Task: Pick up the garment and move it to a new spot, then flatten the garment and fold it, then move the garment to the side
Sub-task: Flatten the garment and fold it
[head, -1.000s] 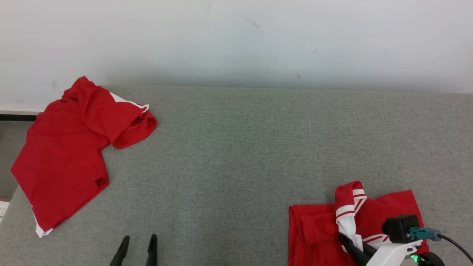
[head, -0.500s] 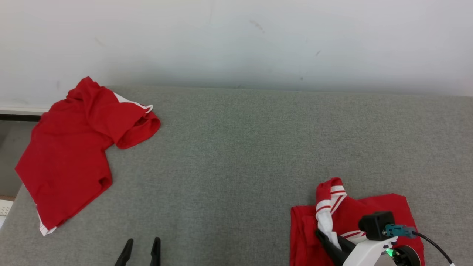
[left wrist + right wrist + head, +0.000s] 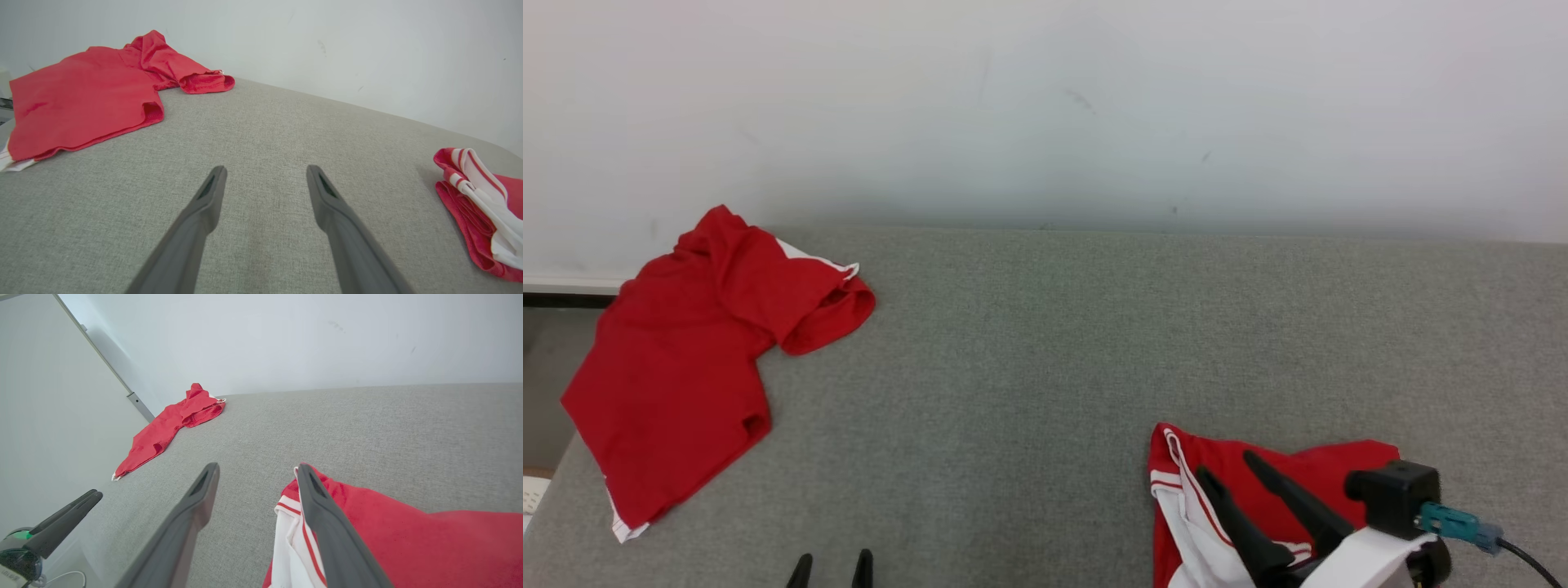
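Fingers of right hand wide apart, empty, over folded garment

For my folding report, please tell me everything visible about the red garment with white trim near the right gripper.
The red garment is soft cloth, folded into a rumpled bundle. Its left edge carries white trim with red stripes. It rests on the grey fabric surface, near the robot's right side. The right gripper hangs over it with fingers open; whether they touch it cannot be told.
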### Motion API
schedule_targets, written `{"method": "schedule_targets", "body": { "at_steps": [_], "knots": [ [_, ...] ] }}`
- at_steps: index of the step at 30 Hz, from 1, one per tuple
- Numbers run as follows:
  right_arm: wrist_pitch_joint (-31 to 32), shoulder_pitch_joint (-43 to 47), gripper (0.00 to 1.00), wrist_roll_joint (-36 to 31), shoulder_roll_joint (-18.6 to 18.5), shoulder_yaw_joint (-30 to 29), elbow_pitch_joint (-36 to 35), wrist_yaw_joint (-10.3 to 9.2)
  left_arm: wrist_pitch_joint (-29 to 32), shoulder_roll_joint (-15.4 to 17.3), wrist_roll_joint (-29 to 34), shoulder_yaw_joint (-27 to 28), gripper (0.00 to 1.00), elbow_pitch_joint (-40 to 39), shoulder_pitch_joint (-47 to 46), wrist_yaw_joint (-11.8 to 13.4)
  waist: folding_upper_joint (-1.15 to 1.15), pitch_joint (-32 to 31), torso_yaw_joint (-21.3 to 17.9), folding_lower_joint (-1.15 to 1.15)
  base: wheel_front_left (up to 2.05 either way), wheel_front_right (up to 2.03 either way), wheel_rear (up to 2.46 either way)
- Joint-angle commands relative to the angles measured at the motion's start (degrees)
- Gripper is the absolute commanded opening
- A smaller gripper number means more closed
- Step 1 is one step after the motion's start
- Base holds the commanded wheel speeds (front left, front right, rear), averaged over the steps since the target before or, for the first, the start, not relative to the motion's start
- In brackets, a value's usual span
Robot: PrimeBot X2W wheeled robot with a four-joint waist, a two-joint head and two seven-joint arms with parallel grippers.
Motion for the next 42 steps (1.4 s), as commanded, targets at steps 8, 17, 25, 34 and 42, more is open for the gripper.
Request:
{"method": "schedule_targets", "body": {
  "at_steps": [8,17,25,34,42],
  "knots": [
    [-8.3,4.4,1.00,-7.7,-4.9,-9.6,-5.3,-0.12,0.0,0.2,0.4,0.6,1.00,-0.8,1.6,0.5,0.00,-1.5,-1.4,0.00,0.00,0.00,0.00],
    [-21.7,10.4,1.00,-20.1,-7.9,-21.5,2.2,-0.12,0.0,0.2,1.8,2.3,1.00,-1.5,1.9,0.3,0.00,-3.1,-1.6,0.00,0.00,0.00,0.00],
    [-27.4,12.4,1.00,-25.9,-5.8,-25.2,8.1,-0.12,0.0,0.2,3.6,3.2,1.00,-2.1,2.7,0.5,0.00,-4.7,-1.1,0.00,0.00,0.00,0.00],
    [-27.4,17.3,1.00,-26.1,-2.3,-26.0,7.1,-0.12,0.0,0.2,4.4,2.9,1.00,-2.1,3.2,0.5,0.00,-6.1,-0.4,0.00,0.00,0.00,0.00],
    [-27.4,16.6,1.00,-26.0,-1.2,-25.4,7.6,-0.12,0.0,0.2,4.4,3.3,1.00,-1.8,2.2,0.0,0.00,-5.6,-1.3,0.00,0.00,0.00,0.00]
  ]
}}
